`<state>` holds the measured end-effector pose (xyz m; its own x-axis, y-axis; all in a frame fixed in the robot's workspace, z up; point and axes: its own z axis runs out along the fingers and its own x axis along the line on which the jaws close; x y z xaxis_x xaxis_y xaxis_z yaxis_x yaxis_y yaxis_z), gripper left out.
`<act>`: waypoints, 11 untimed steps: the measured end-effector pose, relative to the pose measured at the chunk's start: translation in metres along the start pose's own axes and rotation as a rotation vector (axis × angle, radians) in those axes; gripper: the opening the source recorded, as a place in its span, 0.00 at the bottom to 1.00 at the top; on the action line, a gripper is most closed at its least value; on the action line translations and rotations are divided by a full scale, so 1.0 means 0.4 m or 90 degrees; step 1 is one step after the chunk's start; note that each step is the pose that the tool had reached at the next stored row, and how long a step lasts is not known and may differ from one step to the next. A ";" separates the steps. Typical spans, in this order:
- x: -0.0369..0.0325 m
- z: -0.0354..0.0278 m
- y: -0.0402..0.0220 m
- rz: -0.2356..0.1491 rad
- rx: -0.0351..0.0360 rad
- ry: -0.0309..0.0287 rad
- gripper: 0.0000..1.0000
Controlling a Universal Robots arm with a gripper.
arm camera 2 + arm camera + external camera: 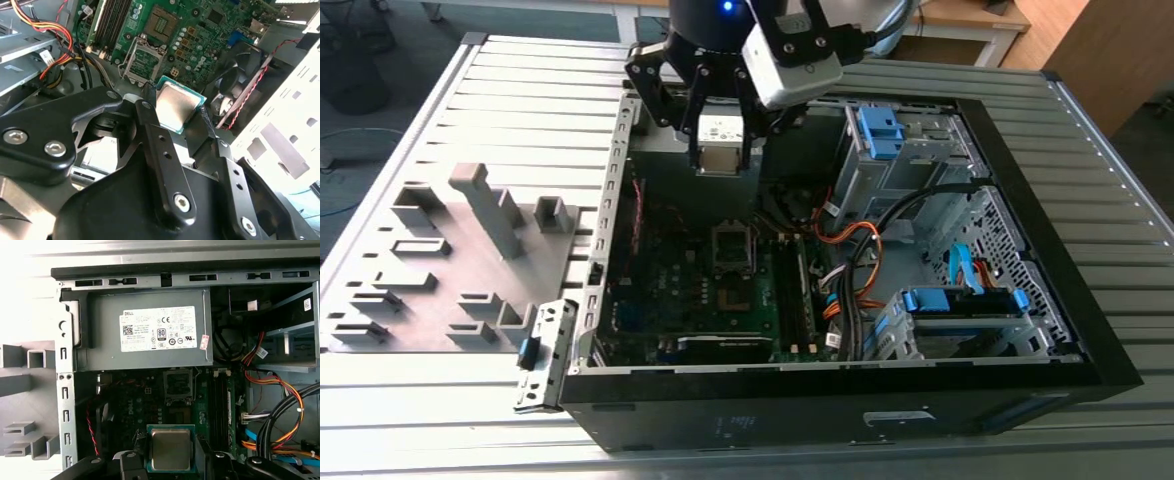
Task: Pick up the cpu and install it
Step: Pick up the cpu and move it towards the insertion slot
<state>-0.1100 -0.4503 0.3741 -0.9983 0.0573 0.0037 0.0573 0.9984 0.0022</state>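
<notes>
In the first wrist view, nearest the lens, the gripper [171,462] is seen pressed against two opposite edges of the cpu [171,448]. The chip is pinched between the black fingers [132,467], with its silver lid and green rim facing the camera. It is held in the air, clear of everything below. The pick-up is therefore judged done, and the installation not yet done.

Beyond the chip lies the green motherboard [202,410]. On it the cpu socket [178,412] appears uncovered and empty, as no chip is seen seated there. In the exterior view the held chip is placed at about twelve o'clock from the socket, high over that end of the computer case [827,410] rather than above the socket itself. Alignment over the socket, lowering and release are judged to be what is left.

The memory slots [795,290] are found at three o'clock from the socket, with orange and black cables [854,250] just past them. Farther off, the grey power supply [150,332] with its white label is seen across the twelve o'clock end of the case. A grey fixture block [467,250] is set at nine o'clock from the case on the ribbed metal table [520,90].
</notes>
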 end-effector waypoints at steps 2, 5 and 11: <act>-0.006 0.001 0.000 0.000 0.0000 0.0009 0.47; -0.023 0.004 0.001 0.000 0.0003 0.0050 0.47; -0.049 0.013 0.001 0.000 0.0006 0.0110 0.47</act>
<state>-0.0903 -0.4509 0.3690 -0.9981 0.0573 0.0211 0.0574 0.9984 0.0012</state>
